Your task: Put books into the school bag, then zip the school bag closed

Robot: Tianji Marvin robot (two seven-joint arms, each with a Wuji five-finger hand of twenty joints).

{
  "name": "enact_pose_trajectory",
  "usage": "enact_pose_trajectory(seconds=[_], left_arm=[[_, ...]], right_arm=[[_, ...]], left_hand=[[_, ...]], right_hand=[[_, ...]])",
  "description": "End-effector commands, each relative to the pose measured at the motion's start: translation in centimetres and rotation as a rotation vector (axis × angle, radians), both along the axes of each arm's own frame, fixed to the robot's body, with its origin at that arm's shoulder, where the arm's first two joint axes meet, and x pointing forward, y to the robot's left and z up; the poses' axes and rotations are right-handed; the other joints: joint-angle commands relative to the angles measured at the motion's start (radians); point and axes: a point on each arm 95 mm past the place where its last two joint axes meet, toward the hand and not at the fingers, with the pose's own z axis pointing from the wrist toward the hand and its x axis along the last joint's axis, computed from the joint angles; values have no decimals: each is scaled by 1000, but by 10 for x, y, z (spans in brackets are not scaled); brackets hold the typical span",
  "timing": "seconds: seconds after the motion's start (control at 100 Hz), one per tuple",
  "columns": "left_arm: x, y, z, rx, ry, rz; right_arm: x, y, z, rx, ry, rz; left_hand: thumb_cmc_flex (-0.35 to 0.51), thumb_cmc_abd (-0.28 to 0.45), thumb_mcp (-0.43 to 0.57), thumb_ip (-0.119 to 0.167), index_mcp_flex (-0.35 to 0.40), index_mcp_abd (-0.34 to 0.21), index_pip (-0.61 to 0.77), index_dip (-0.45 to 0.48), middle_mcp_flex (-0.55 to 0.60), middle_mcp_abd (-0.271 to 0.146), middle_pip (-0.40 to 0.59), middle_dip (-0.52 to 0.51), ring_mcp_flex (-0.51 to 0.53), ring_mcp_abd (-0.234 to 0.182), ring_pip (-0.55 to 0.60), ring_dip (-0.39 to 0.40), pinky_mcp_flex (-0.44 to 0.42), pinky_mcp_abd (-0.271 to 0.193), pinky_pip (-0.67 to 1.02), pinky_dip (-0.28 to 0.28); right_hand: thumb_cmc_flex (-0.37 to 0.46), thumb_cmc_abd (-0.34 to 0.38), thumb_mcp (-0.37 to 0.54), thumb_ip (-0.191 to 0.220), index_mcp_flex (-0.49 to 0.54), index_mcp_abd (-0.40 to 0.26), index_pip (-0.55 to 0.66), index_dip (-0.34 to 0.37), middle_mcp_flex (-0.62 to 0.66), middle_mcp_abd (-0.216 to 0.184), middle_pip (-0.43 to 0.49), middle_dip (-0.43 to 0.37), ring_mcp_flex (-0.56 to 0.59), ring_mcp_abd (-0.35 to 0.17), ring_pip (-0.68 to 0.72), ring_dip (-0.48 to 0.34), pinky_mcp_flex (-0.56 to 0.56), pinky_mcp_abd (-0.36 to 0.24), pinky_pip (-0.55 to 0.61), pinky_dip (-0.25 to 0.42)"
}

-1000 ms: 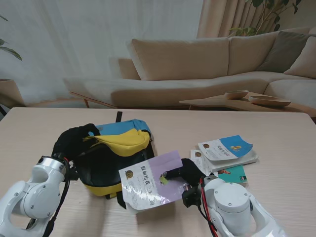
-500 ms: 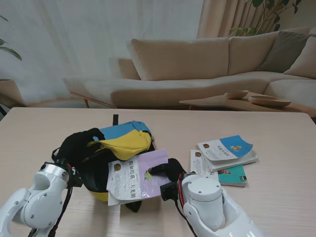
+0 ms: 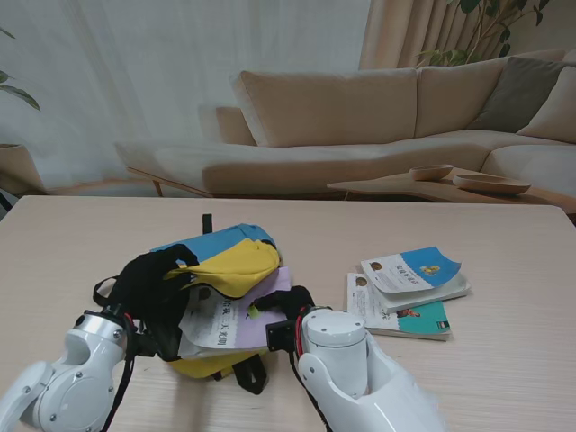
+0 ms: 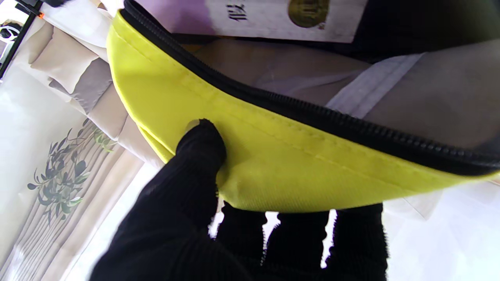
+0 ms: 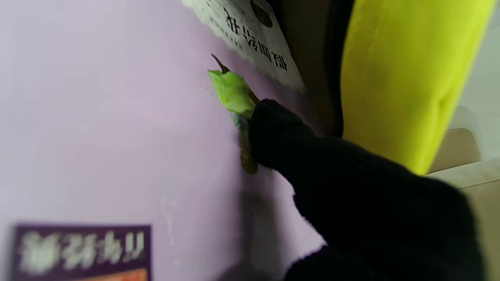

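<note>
You are looking at a wide pale wooden table [image 3: 504,225] with a beige sofa [image 3: 360,108] and a low side table [image 3: 432,184] standing behind it, white curtains hanging at the back. The blue, yellow and black bag [image 3: 220,261] is lying left of centre, its yellow flap being held up by your left hand [image 3: 157,283], thumb and fingers pinching the flap's edge. Your right hand [image 3: 292,301] is gripping the lilac book [image 3: 243,319], which is now going half inside the bag's mouth; a second ago it was already in your right hand, just right of the bag and overlapping its edge. Two more books [image 3: 409,288] are sitting stacked well to the right, unmoved.
</note>
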Motion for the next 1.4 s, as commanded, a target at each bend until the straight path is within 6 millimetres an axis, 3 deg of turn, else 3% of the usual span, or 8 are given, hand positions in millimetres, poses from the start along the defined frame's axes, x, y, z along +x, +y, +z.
enact_pose_trajectory(seconds=[0.0, 0.91, 1.13, 1.39], left_arm=[[-6, -7, 5, -14, -4, -23], [-19, -8, 8, 20, 20, -89], [-19, -7, 8, 27, 18, -99], [-18, -7, 6, 24, 17, -98]], right_arm=[[2, 17, 9, 42, -11, 23], [38, 71, -1, 17, 43, -101], [44, 82, -3, -2, 41, -116], [47, 88, -4, -29, 33, -107]], left_hand=[[67, 94, -13, 3, 7, -42, 100, 92, 30, -2, 34, 3, -8, 44, 8, -1, -22, 4, 33, 16], [89, 110, -52, 13, 3, -58, 91, 120, 12, -23, 32, 8, -28, 36, -7, 2, -44, -2, 21, 7], [94, 113, -64, 16, 4, -60, 89, 125, 13, -20, 32, 9, -29, 35, -11, 3, -46, -5, 21, 5], [97, 113, -70, 18, 5, -60, 88, 127, 14, -28, 32, 9, -28, 35, -11, 4, -46, -5, 22, 4]], right_hand=[[127, 75, 147, 1, 127, -194, 189, 15, 16, 8, 26, -12, 75, 27, 54, -4, 29, -12, 49, -14], [122, 104, 127, -19, 87, -189, 178, -38, -17, -9, -2, -72, 27, 14, -34, -22, -23, -23, -34, -54], [118, 107, 125, -16, 63, -173, 177, -126, -21, -13, -43, -120, 10, 8, -116, -42, -32, -11, -95, -91], [104, 103, 125, -5, 14, -138, 137, -288, -14, -28, -200, -164, -1, -28, -330, -113, -43, -25, -198, -178]])
